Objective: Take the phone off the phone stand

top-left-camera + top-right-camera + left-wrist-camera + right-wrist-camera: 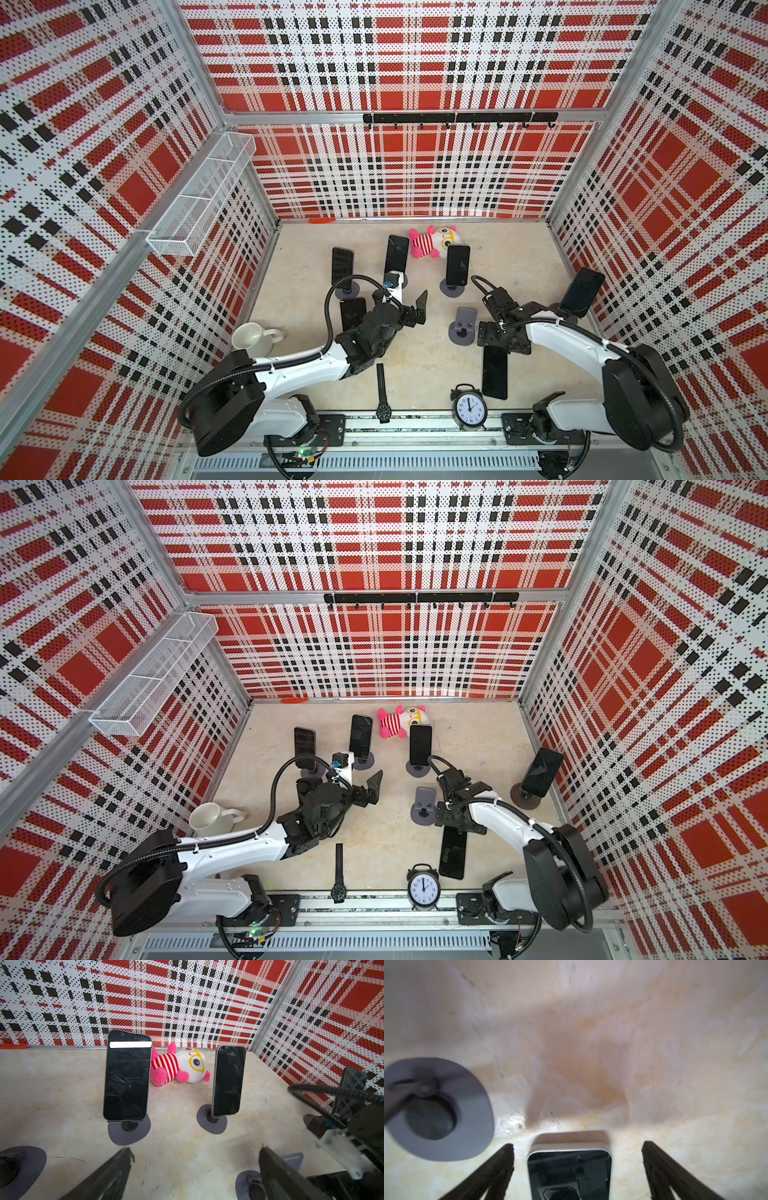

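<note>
I am seeing the right gripper (577,1145) hanging low over the table (591,1043), lower right of centre in both top views, with its fingers (500,1167) standing wide apart. The phone (494,372) is lying flat on the table, screen up, off the stand (462,326). In the right wrist view one end of it is sitting between the two fingers with a gap on each side, so nothing is gripping it. The stand is sitting bare just up and left of the phone in both top views.

The left gripper (417,309) is hovering near the middle of the frame, its fingers (112,1172) also spread and holding nothing. Beyond it I am looking at a scratched phone (126,1076) and a plain phone (228,1080), each standing upright on its own base, with a plush toy (180,1066) lying behind and between them. A clock (469,409) and a watch (382,395) are sitting along the bottom edge, and a mug (249,336) is sitting at lower left.
</note>
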`<action>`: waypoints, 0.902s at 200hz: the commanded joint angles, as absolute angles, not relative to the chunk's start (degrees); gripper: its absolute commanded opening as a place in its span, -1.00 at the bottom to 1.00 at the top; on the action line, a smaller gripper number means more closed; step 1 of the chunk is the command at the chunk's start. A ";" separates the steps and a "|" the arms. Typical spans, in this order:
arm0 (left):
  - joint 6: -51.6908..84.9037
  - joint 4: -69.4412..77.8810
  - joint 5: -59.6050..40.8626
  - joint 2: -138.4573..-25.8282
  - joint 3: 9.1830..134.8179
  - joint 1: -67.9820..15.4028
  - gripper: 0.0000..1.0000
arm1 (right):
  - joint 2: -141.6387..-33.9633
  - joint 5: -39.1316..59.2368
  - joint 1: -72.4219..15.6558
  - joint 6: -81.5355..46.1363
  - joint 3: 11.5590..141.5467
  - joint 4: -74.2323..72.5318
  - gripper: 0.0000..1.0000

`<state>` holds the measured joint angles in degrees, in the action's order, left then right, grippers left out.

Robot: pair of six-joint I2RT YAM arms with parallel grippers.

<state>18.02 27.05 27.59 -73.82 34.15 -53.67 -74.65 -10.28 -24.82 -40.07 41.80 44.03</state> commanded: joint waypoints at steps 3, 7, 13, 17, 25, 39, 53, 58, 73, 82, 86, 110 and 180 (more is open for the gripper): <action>15.48 28.74 29.20 -71.86 33.66 -53.79 0.96 | -69.50 -10.96 -24.69 -41.17 47.65 44.57 1.00; 15.24 28.81 28.99 -71.78 33.62 -53.79 0.96 | -68.94 -10.13 -24.70 -41.52 48.30 44.85 1.00; 14.63 29.02 28.17 -71.61 33.45 -53.77 0.96 | -67.94 -8.85 -24.69 -41.54 49.08 44.78 1.00; 14.04 29.47 27.42 -71.43 33.29 -53.79 0.96 | -67.47 -7.68 -24.65 -41.11 49.45 44.39 1.00; 12.88 30.79 25.64 -71.25 32.78 -53.88 0.96 | -66.16 -4.99 -24.64 -39.25 49.74 43.03 0.96; 11.75 32.21 23.22 -70.88 32.26 -53.85 0.96 | -65.26 -3.12 -24.63 -35.37 51.38 43.36 0.94; 10.97 33.19 21.53 -70.60 31.86 -53.88 0.96 | -65.13 -2.69 -24.68 -31.24 53.04 44.56 0.95; 10.89 33.49 21.30 -70.58 31.69 -53.88 0.96 | -65.06 -2.04 -24.70 -29.54 53.43 44.65 0.95; 10.97 34.44 21.46 -70.88 31.25 -53.82 0.96 | -64.95 0.59 -24.66 -27.43 53.94 44.00 0.93; 11.06 34.63 21.45 -71.19 31.25 -53.79 0.96 | -64.98 2.80 -24.62 -26.47 53.98 43.32 0.91; 11.12 34.63 21.37 -71.38 31.20 -53.83 0.96 | -64.89 3.95 -24.68 -25.90 53.81 42.71 0.89; 11.87 34.79 20.36 -72.06 31.38 -53.83 0.96 | -64.44 8.13 -24.78 -24.74 51.47 37.04 0.82; 14.12 36.97 17.71 -72.70 30.47 -53.24 0.96 | -69.39 11.75 -23.55 -17.62 47.91 26.16 0.73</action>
<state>13.28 33.98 19.38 -72.55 31.42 -53.65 -69.76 10.68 -28.99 -23.29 49.58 31.07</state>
